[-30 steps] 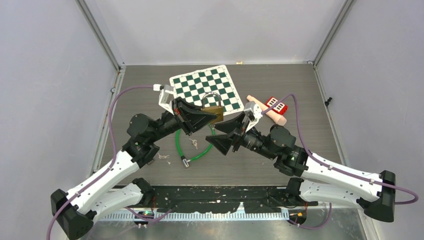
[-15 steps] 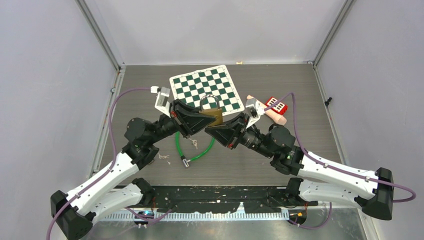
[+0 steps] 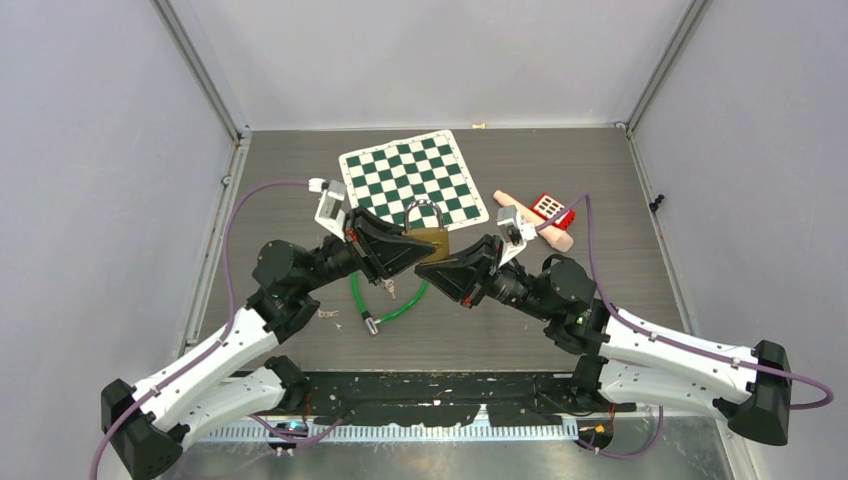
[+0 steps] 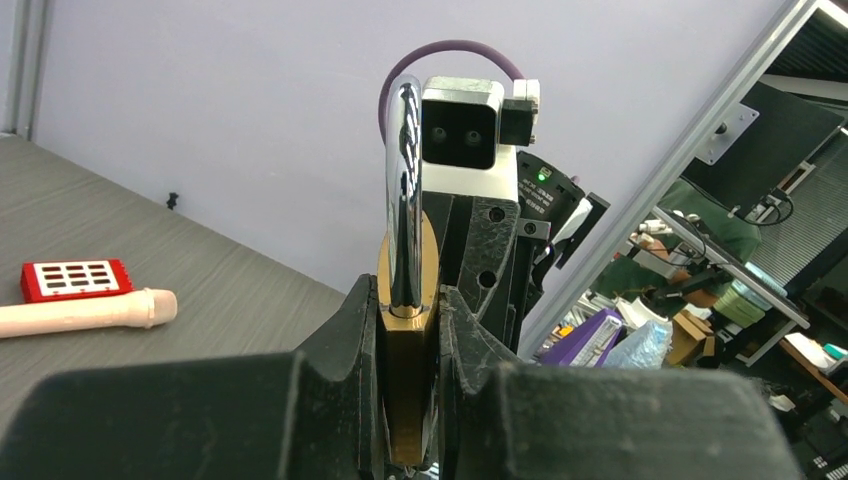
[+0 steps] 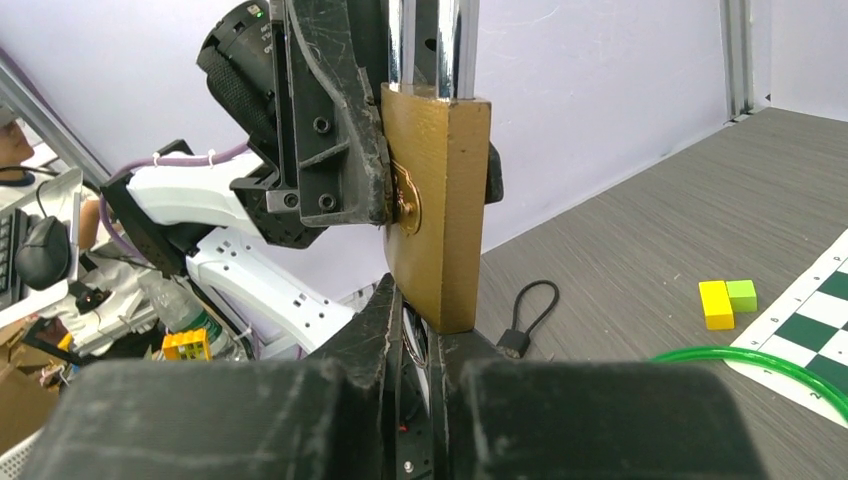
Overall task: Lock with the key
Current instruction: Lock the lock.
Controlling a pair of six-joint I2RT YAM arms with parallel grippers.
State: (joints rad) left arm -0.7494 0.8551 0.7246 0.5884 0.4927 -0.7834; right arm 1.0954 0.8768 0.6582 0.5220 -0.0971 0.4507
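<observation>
A brass padlock (image 3: 428, 239) with a steel shackle hangs above the table's middle, its body pinched by my left gripper (image 3: 424, 249), which is shut on it. In the left wrist view the padlock (image 4: 408, 350) stands upright between the black fingers, my left gripper (image 4: 410, 335) clamping its flat sides. My right gripper (image 3: 430, 271) sits just below the lock. In the right wrist view the padlock (image 5: 436, 220) rises directly above my right gripper (image 5: 418, 330), which is shut on the key (image 5: 412, 342). Only a thin metal sliver and ring show between the fingers under the lock's bottom.
A green-and-white chessboard mat (image 3: 410, 178) lies behind the lock. A green cable loop (image 3: 396, 306) and small loose keys (image 3: 389, 288) lie beneath the grippers. A pink handle (image 3: 535, 225) and a red block (image 3: 552, 209) lie to the right. Yellow and green blocks (image 5: 725, 298) sit by the mat.
My right gripper stood open below the lock a second ago; it has risen under the padlock and shut. The left gripper keeps its hold, shifted slightly.
</observation>
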